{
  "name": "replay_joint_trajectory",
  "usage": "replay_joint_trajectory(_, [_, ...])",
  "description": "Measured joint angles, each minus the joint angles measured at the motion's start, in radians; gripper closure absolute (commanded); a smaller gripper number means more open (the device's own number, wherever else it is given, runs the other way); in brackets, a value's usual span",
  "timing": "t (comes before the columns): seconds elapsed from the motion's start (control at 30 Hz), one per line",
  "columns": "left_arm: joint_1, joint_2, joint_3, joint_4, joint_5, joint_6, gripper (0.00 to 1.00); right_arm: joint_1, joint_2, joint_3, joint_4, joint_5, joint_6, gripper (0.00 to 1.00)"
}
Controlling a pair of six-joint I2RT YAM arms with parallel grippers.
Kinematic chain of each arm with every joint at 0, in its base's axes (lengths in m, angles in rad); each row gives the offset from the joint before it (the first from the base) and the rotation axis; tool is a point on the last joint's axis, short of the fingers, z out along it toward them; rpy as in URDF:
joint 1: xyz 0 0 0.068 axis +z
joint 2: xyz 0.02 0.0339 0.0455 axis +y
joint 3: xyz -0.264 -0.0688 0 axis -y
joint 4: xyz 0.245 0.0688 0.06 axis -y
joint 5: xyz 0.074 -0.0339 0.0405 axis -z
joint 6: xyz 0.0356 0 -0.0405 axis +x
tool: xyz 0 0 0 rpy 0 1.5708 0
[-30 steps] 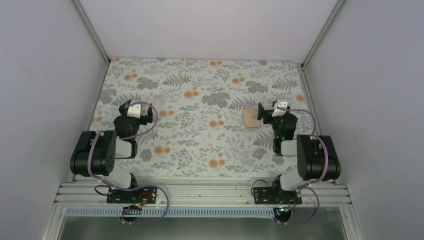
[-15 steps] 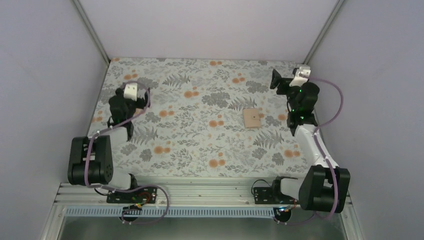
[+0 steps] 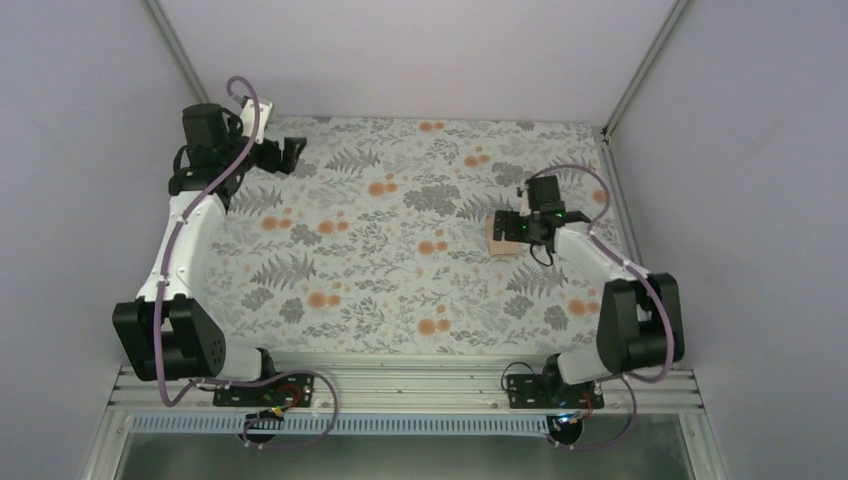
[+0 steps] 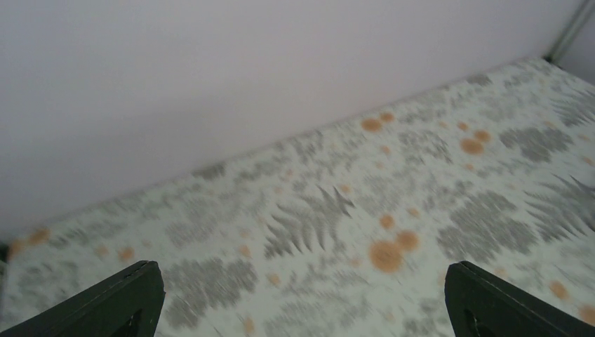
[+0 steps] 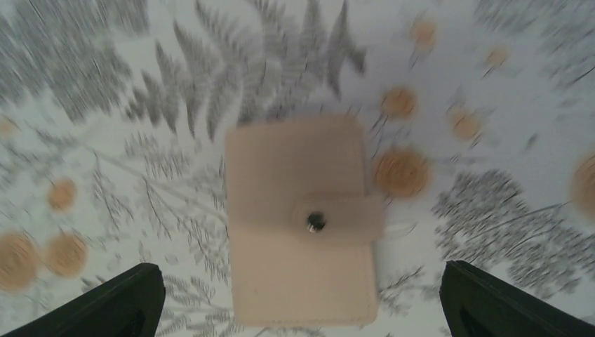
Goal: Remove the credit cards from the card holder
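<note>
**A:** Where does the card holder [image 3: 497, 241] lie?

**B:** On the table [image 3: 400, 300], in its right half, nearer the middle than the right wall [image 3: 740, 150].

**A:** What is above it?

**B:** The right gripper [image 3: 508, 228] hangs directly over it. In the wrist view the holder sits between the two fingers [image 5: 126, 305], one to each side, neither touching it.

**A:** And the left gripper [image 3: 292, 153]?

**B:** Over the far left corner of the table, close to the back wall [image 3: 400, 60] and well apart from the holder.

**A:** The arm bases [image 3: 243, 385]?

**B:** Side by side on the rail [image 3: 400, 385] at the table's near edge.
</note>
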Motion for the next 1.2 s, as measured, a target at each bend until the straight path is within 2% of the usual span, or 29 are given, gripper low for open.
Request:
replay_joint_trajectory(0.27, [-0.003, -0.035, -0.045, -0.196, 0.042, 0.000, 0.00, 0.105, 0.242, 0.111, -0.167, 0.111, 0.005, 0.01])
replay_joint_trajectory(0.43, [-0.003, -0.064, -0.053, -0.209, 0.047, -0.001, 0.00, 0.108, 0.331, 0.130, -0.201, 0.161, 0.014, 0.01])
replay_joint_trajectory(0.63, [-0.003, -0.084, -0.068, -0.209, 0.075, -0.001, 0.00, 0.108, 0.369, 0.169, -0.193, 0.136, 0.004, 0.02])
replay_joint_trajectory(0.77, [-0.003, -0.086, -0.079, -0.213, 0.087, -0.001, 0.00, 0.108, 0.398, 0.200, -0.181, 0.109, -0.005, 0.08])
replay_joint_trajectory(0.83, [-0.003, -0.086, -0.080, -0.213, 0.089, -0.001, 0.00, 0.108, 0.402, 0.204, -0.178, 0.109, -0.008, 0.19])
replay_joint_trajectory(0.93, [-0.003, -0.085, -0.080, -0.214, 0.094, 0.000, 0.00, 0.108, 0.402, 0.205, -0.177, 0.113, -0.007, 0.28])
replay_joint_trajectory(1.2, [-0.006, -0.086, -0.080, -0.221, 0.109, 0.008, 0.00, 0.110, 0.391, 0.210, -0.182, 0.117, -0.002, 0.38])
